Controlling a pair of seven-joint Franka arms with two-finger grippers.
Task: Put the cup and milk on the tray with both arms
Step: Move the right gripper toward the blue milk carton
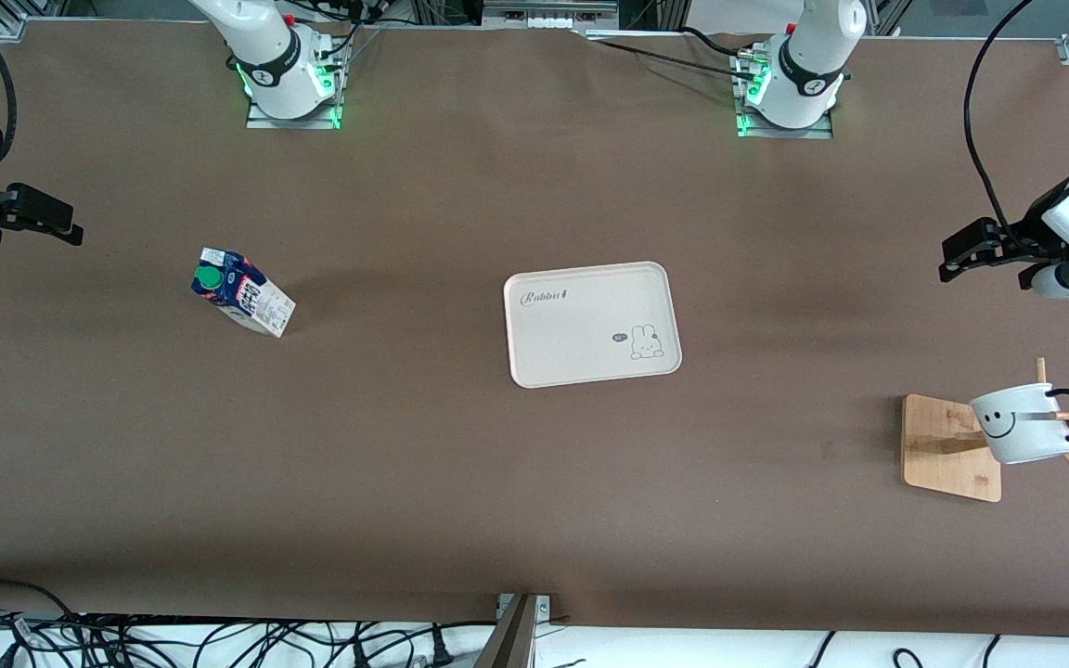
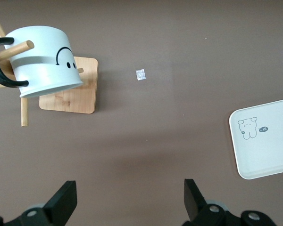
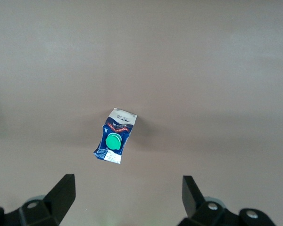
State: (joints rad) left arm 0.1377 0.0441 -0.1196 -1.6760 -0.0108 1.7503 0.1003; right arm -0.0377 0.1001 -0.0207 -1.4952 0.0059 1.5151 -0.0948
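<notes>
The cream tray [image 1: 572, 343] with "Rabbit" lettering lies bare at the table's middle; its corner shows in the left wrist view [image 2: 269, 150]. The blue and white milk carton [image 1: 242, 292] with a green cap stands toward the right arm's end, and shows in the right wrist view [image 3: 114, 137]. The white smiley cup [image 1: 1022, 422] hangs by its black handle on a peg of the wooden stand, toward the left arm's end; it also shows in the left wrist view [image 2: 45, 61]. My left gripper [image 1: 947, 260] [image 2: 129, 188] is open and empty, up over bare table beside the stand. My right gripper [image 1: 66, 223] [image 3: 128, 183] is open and empty, up over the table beside the milk.
The wooden stand [image 1: 947, 450] [image 2: 70, 96] has a square base and slanting pegs. A small silvery scrap [image 2: 140, 74] lies on the brown table between the stand and the tray. Cables [image 1: 219, 640] lie along the table's edge nearest the front camera.
</notes>
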